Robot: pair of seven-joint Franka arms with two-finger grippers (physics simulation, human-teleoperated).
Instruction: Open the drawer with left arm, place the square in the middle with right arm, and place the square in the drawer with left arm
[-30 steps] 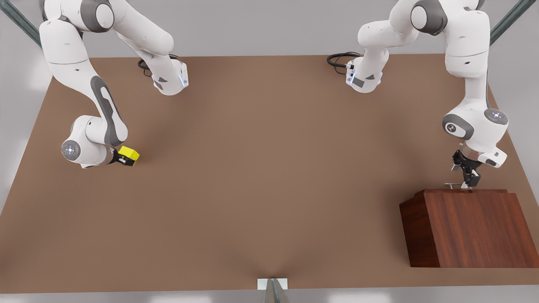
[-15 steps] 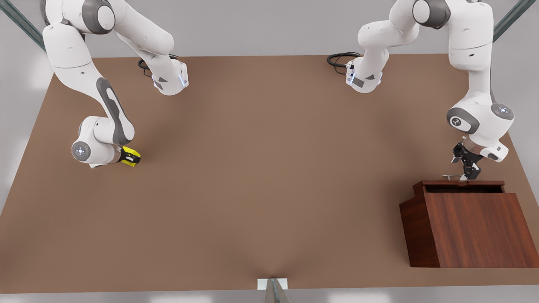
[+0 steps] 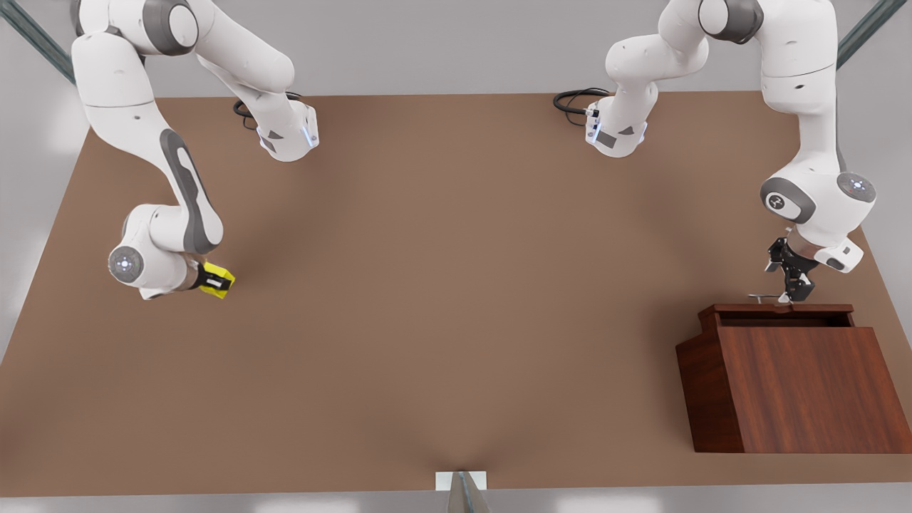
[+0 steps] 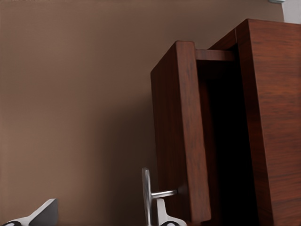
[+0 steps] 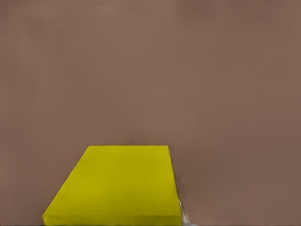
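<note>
We see the square (image 5: pixel 117 186), bright yellow, close below the camera; a pale fingertip (image 5: pixel 184 215) touches one corner; plain brown tabletop (image 5: pixel 150 70) lies all around it.

Bare tabletop (image 3: pixel 456 299) between both arms; cabinet (image 3: pixel 791 388) blocks front view's right

Two arms are formed of rounded white shells with grey joint caps and a grey stripe along one forearm. Small blue lights are set in the wrist discs and bases. Black cables are looped at both bases. Each pincer is black with pale fingertips.
</note>
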